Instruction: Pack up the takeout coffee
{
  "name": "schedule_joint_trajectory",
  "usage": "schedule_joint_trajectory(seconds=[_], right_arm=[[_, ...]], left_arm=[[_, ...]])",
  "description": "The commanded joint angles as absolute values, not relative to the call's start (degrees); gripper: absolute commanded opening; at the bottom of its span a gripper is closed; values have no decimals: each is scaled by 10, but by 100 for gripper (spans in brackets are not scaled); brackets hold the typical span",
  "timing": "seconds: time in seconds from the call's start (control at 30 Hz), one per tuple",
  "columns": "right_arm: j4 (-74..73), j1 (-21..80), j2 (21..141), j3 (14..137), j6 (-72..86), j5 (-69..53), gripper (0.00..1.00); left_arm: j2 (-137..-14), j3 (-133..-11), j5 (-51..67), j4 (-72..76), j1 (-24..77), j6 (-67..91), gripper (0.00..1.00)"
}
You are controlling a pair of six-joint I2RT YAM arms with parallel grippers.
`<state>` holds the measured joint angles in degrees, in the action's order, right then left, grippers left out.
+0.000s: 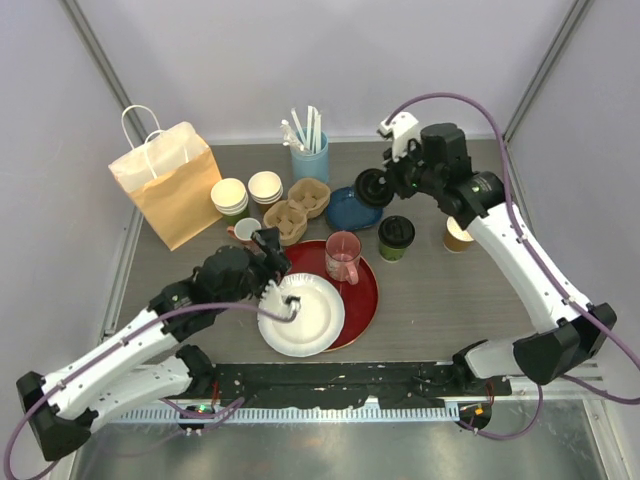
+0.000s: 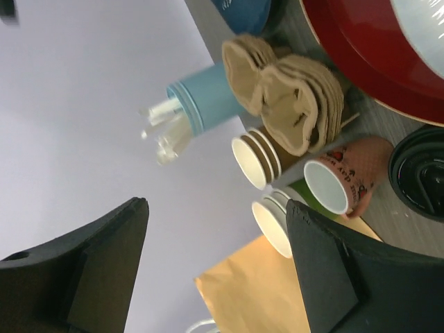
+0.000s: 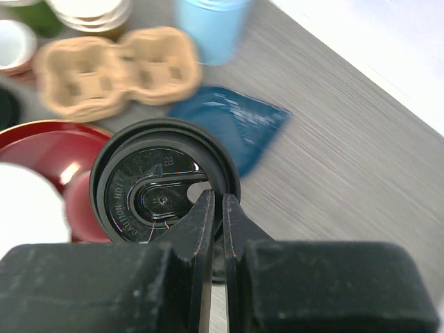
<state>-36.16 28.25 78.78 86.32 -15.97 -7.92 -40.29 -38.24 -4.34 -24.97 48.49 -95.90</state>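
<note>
Lid (image 3: 163, 187) pinched by its rim in the right tool (image 3: 216, 202), just beyond the red tray (image 1: 365, 290); left tool (image 2: 216, 208) gapes empty at the tray's left edge. Green cup (image 1: 396, 237) and brown cup (image 1: 458, 236) stand right of the tray. Thin grip: that lid could swivel or drop.

Glossy black plastic lid (image 3: 132, 187), matt moulded-pulp carrier (image 3: 114, 69)
</note>
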Motion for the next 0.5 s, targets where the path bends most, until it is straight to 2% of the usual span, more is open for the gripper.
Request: schedule_joint_trajectory(seconds=[0.0, 0.1, 0.23, 0.37, 0.47], right_arm=[[-373, 191, 765, 854, -92, 59, 1], [-383, 121, 765, 836, -76, 67, 1], [-374, 69, 773, 807, -75, 123, 1], [-345, 25, 779, 768, -59, 111, 1], [-329, 7, 787, 743, -44, 108, 1]], left_arm=[[-504, -509, -208, -336, 485, -756, 84], [-589, -611, -257, -430, 485, -605, 88], [-692, -756, -256, -594, 476, -412, 89], [-776, -901, -177, -734, 419, -279, 90], [-826, -976, -122, -750, 366, -230, 90]])
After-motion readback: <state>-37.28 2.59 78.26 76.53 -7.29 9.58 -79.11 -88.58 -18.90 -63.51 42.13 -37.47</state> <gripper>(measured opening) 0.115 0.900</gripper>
